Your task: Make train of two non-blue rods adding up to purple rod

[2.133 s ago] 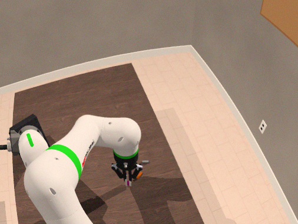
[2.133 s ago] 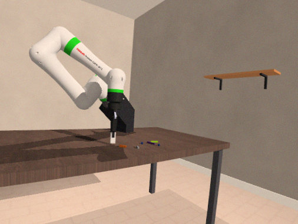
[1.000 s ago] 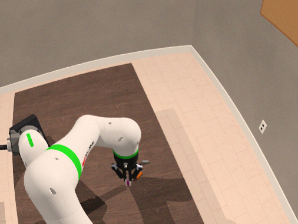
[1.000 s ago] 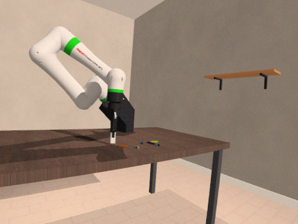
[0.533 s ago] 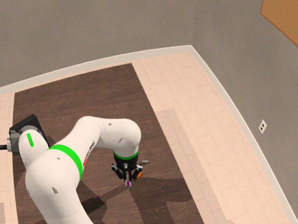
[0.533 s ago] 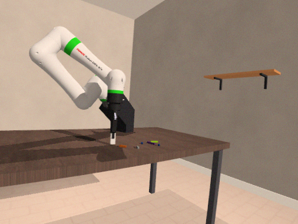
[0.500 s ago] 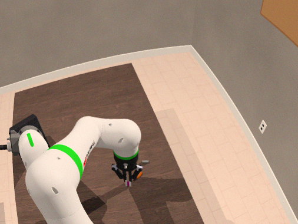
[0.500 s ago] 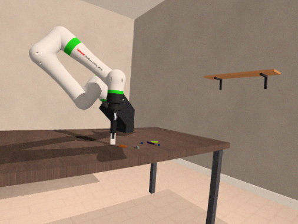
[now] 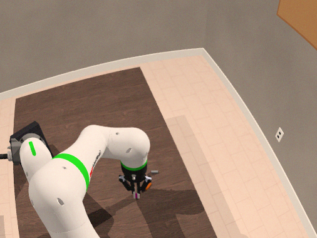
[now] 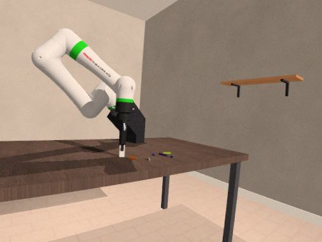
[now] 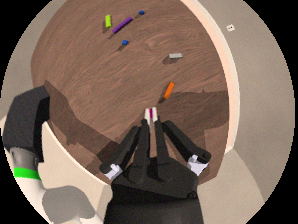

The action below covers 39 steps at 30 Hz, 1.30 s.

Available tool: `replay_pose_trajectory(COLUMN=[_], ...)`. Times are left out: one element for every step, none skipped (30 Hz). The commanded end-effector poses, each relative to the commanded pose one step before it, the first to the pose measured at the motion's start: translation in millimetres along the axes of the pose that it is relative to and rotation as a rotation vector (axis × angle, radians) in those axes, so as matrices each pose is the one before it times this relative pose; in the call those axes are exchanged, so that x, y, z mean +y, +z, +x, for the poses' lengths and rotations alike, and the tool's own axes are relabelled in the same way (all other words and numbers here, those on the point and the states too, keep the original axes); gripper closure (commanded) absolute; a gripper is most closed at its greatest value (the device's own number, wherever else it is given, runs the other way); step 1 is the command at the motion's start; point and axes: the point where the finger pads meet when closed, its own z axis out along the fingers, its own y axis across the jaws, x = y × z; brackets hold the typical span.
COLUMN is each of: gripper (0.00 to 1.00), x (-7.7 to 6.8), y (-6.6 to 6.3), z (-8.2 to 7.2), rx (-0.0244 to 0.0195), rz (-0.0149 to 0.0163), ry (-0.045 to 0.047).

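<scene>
Gripper [image 11: 153, 117] clamped on seemingly the magenta rod [image 11: 154, 113], just beside orange rod [image 11: 169, 88]

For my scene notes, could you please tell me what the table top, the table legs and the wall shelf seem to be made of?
Table top: dark wood by its grain streaks, matte finish. Table legs: plain dark grey, square and even, probably painted metal. Wall shelf: flat orange-brown board, perhaps wood though no grain shows, on black brackets that look like metal.

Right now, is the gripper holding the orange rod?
No, the gripper is shut on the magenta rod, while the orange rod lies on the table just beyond it.
</scene>
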Motion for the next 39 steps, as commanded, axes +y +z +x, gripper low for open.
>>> replay_pose_trajectory(gripper=[0.97, 0.97, 0.97, 0.97, 0.97, 0.97, 0.97, 0.97, 0.97, 0.97, 0.97, 0.97, 0.97, 0.97, 0.97, 0.97, 0.97, 0.97, 0.97, 0.97, 0.97, 0.97, 0.97, 0.97, 0.97, 0.97, 0.97, 0.97, 0.97, 0.97, 0.97, 0.95, 0.95, 0.95, 0.92, 0.92, 0.92, 0.90, 0.90], x=[0.09, 0.00, 0.00, 0.00, 0.00, 0.00, 0.00, 0.00, 0.00, 0.00, 0.00, 0.00, 0.00, 0.00, 0.00, 0.00, 0.00, 0.00, 0.00, 0.00, 0.00, 0.00, 0.00, 0.00, 0.00, 0.00, 0.00, 0.00, 0.00, 0.00, 0.00, 0.00, 0.00, 0.00, 0.00, 0.00, 0.00, 0.00, 0.00], y=[-0.16, 0.00, 0.00, 0.00, 0.00, 0.00, 0.00, 0.00, 0.00, 0.00, 0.00, 0.00, 0.00, 0.00, 0.00, 0.00, 0.00, 0.00, 0.00, 0.00, 0.00, 0.00, 0.00, 0.00, 0.00, 0.00, 0.00, 0.00, 0.00, 0.00, 0.00, 0.00, 0.00, 0.00, 0.00, 0.00, 0.00, 0.00, 0.00], z=[0.16, 0.00, 0.00, 0.00, 0.00, 0.00, 0.00, 0.00, 0.00, 0.00, 0.00, 0.00, 0.00, 0.00, 0.00, 0.00, 0.00, 0.00, 0.00, 0.00, 0.00, 0.00, 0.00, 0.00, 0.00, 0.00, 0.00, 0.00, 0.00, 0.00, 0.00, 0.00, 0.00, 0.00, 0.00, 0.00, 0.00, 0.00, 0.00], rx=[0.00022, 0.00000, 0.00000, 0.00000, 0.00000, 0.00000, 0.00000, 0.00000, 0.00000, 0.00000, 0.00000, 0.00000, 0.00000, 0.00000, 0.00000, 0.00000, 0.00000, 0.00000, 0.00000, 0.00000, 0.00000, 0.00000, 0.00000, 0.00000, 0.00000, 0.00000, 0.00000, 0.00000, 0.00000, 0.00000, 0.00000, 0.00000, 0.00000, 0.00000, 0.00000, 0.00000, 0.00000, 0.00000, 0.00000], rz=[-0.00022, 0.00000, 0.00000, 0.00000, 0.00000, 0.00000, 0.00000, 0.00000, 0.00000, 0.00000, 0.00000, 0.00000, 0.00000, 0.00000, 0.00000, 0.00000, 0.00000, 0.00000, 0.00000, 0.00000, 0.00000, 0.00000, 0.00000, 0.00000, 0.00000, 0.00000, 0.00000, 0.00000, 0.00000, 0.00000, 0.00000, 0.00000, 0.00000, 0.00000, 0.00000, 0.00000, 0.00000, 0.00000, 0.00000], ry=[0.00000, 0.00000, 0.00000, 0.00000, 0.00000, 0.00000, 0.00000, 0.00000, 0.00000, 0.00000, 0.00000, 0.00000, 0.00000, 0.00000, 0.00000, 0.00000, 0.00000, 0.00000, 0.00000, 0.00000, 0.00000, 0.00000, 0.00000, 0.00000, 0.00000, 0.00000, 0.00000, 0.00000, 0.00000, 0.00000, 0.00000, 0.00000, 0.00000, 0.00000, 0.00000, 0.00000, 0.00000, 0.00000, 0.00000])
